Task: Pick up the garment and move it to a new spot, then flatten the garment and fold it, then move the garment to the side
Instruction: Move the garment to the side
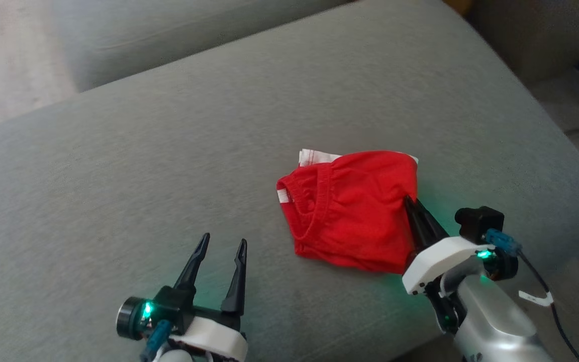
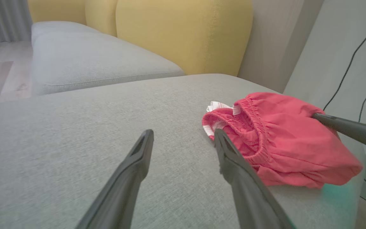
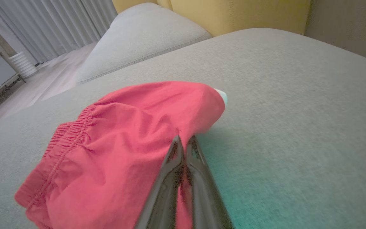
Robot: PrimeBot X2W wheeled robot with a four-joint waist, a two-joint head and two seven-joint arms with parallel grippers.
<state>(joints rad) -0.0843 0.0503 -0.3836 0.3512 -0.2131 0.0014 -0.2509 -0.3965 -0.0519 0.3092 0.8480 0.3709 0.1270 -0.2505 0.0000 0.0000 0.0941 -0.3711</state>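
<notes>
The garment (image 1: 352, 208) is a pair of red shorts with an elastic waistband and white trim, bunched on the grey cushion (image 1: 169, 166). My right gripper (image 1: 410, 202) is shut on the garment's right edge, its dark fingers pinching the red cloth (image 3: 132, 140), as the right wrist view shows (image 3: 184, 140). In the left wrist view the garment (image 2: 281, 136) lies to the right of my left gripper (image 2: 183, 135). The left gripper (image 1: 223, 242) stands open above bare cushion, left of the garment and apart from it.
The cushion's right edge drops off close to the garment, with floor and black cables (image 2: 354, 60) beyond. A second grey cushion (image 2: 84, 60) and yellow backrests (image 2: 183, 35) lie at the far side. Bare cushion stretches to the left.
</notes>
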